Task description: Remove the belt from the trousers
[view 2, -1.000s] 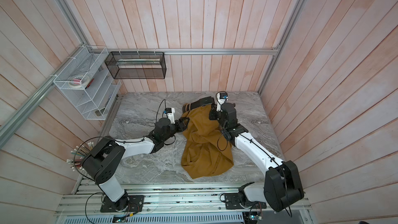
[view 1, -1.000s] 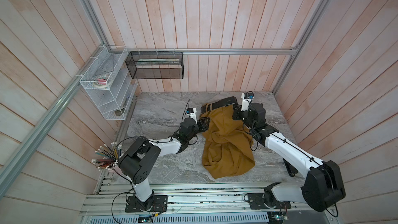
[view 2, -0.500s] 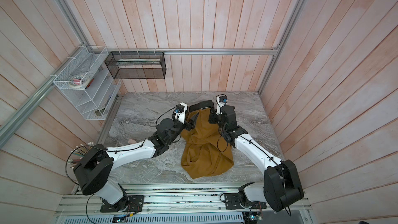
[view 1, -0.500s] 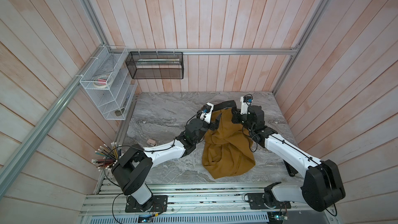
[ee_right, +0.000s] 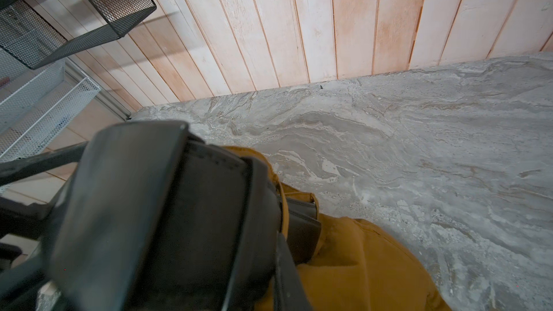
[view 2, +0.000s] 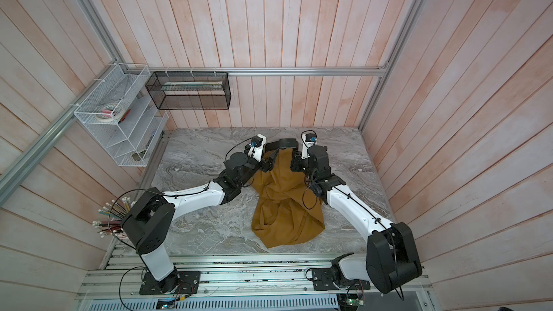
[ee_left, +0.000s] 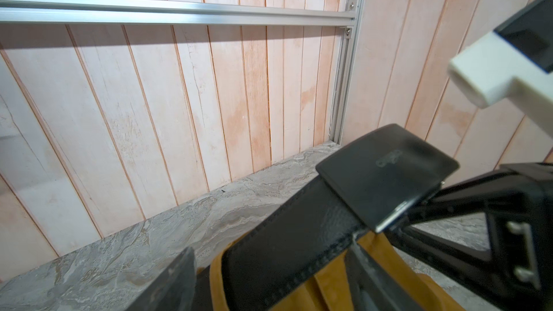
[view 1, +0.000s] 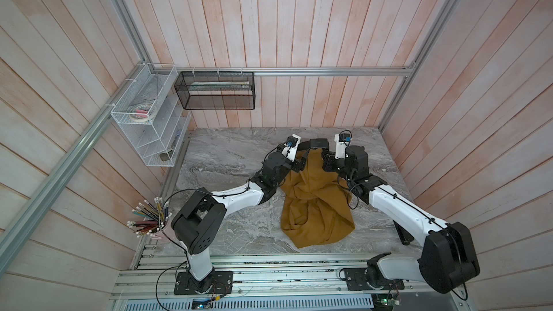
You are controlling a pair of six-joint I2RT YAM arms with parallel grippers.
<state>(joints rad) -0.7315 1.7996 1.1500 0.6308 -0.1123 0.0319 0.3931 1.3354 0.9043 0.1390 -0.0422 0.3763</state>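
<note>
The mustard trousers (view 1: 314, 204) lie bunched on the marble table (view 1: 227, 151), with the waist raised toward the back wall. The black belt (view 1: 317, 144) arches over the waist, and its flat dark buckle (ee_left: 386, 172) stands between the two grippers. My left gripper (ee_left: 272, 279) is open, one finger (ee_left: 176, 282) on each side of the strap without touching it. In both top views it sits at the waist's left side (view 2: 269, 163). My right gripper (view 1: 324, 160) is shut at the waist's right side, pinching the belt (ee_right: 209, 219) beside the buckle; only one finger (ee_right: 287, 273) shows.
A white wire shelf (view 1: 149, 121) and a black mesh basket (view 1: 215, 91) hang on the walls at the back left. A cup of pencils (view 1: 149, 219) stands at the front left. A short black bar (view 1: 402, 234) lies under the right arm. The back wall is close behind both grippers.
My left arm has swung right and toward the back, from beside the trousers to the belt at the waist, and its jaws have opened wider. The right gripper has held its grip.
</note>
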